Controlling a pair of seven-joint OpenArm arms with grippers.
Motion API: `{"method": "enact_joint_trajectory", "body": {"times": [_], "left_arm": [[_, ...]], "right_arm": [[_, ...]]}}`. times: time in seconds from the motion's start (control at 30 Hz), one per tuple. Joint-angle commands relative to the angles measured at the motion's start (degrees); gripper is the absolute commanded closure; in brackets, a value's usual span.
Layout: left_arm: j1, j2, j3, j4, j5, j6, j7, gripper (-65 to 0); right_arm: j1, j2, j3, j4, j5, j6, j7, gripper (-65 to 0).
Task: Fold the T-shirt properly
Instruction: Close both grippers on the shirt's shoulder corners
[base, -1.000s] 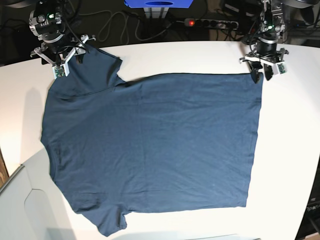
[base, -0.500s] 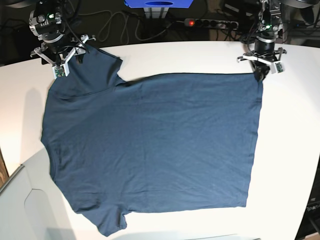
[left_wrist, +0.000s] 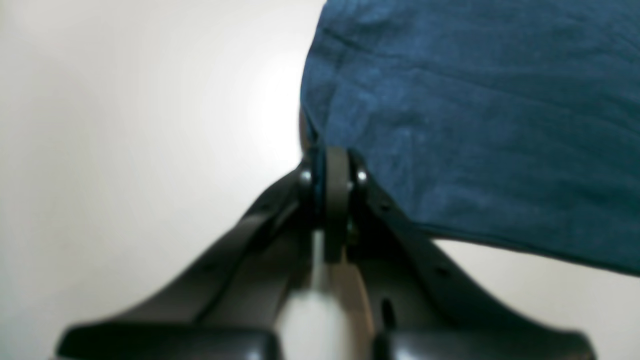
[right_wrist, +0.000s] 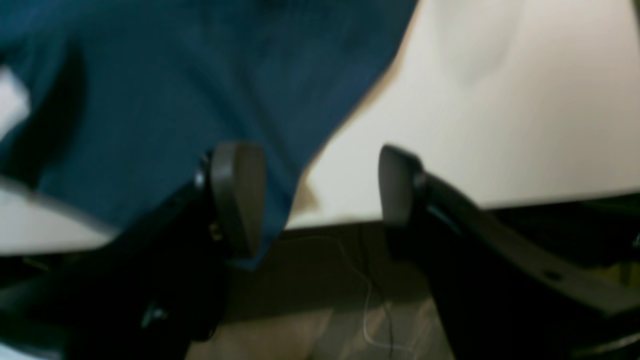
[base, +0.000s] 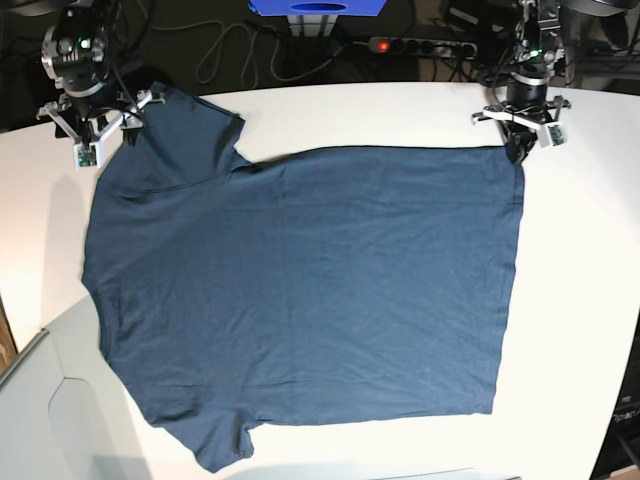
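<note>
Shirt (base: 300, 290) lies flat, spread across the white table (base: 580, 300), filling most of it. One sleeve points to 11 o'clock, the other to 7 o'clock; straight hem runs down the 3 o'clock side.

Left gripper (base: 518, 147) at 1 o'clock in the base view, on the hem's far corner. Wrist view: jaws pressed together, a fold of blue cloth (left_wrist: 450, 125) pinched between the pads at the corner; the rest of the fabric runs off toward 2 o'clock over bare table.

Right gripper (base: 98, 135) at 11 o'clock, by the far sleeve's edge. Wrist view, blurred: jaws wide apart, nothing between them. One pad (right_wrist: 235, 195) overlaps the sleeve cloth, contact unclear; the other pad (right_wrist: 397, 182) is over the table edge, floor showing below.
</note>
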Motion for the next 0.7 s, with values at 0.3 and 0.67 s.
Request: {"method": "enact_joint_trajectory", "body": {"times": [0.3, 0.67], "left_arm": [[0.4, -0.4, -0.2, 0.4, 0.1, 0.0, 1.1, 0.0], [0.4, -0.4, -0.3, 0.4, 0.4, 0.1, 1.1, 0.0]], "right_arm": [[2.0, 0.5, -0.1, -8.3, -0.1, 0.9, 0.9, -34.8], [0.3, 0.5, -0.2, -6.4, 0.0, 1.0, 3.2, -35.9]]}}
